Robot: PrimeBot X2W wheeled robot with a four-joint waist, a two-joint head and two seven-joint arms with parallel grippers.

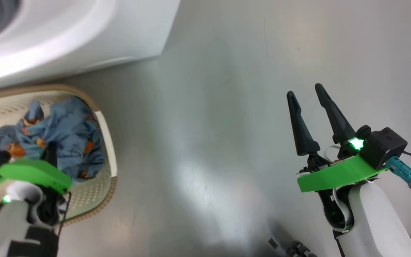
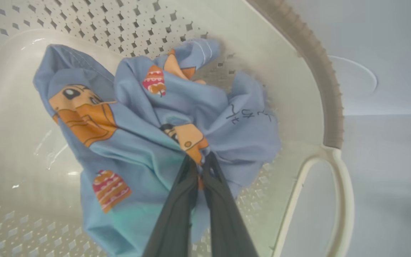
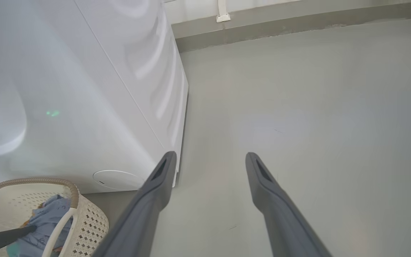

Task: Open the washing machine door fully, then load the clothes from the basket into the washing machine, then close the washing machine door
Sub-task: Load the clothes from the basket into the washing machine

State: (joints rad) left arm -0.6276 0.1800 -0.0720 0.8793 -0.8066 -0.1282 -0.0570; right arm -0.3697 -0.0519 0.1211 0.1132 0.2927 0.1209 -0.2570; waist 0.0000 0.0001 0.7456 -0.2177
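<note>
Pinching a fold of the clothes (image 2: 137,117) with the left gripper (image 2: 200,160), clenched tight, down inside the basket (image 2: 294,89) near its handled edge. Holding the right gripper (image 1: 305,90) spread, empty, well apart. Next, probably: lift straight up, then toward the washing machine (image 1: 84,32) beyond the far rim.

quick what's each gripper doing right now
Left gripper: shut on the light blue garment in the basket.
Right gripper: open, holding nothing, above the floor.

Head camera looks down at the basket (image 1: 87,194), which both wrist views share, the left from close.
</note>
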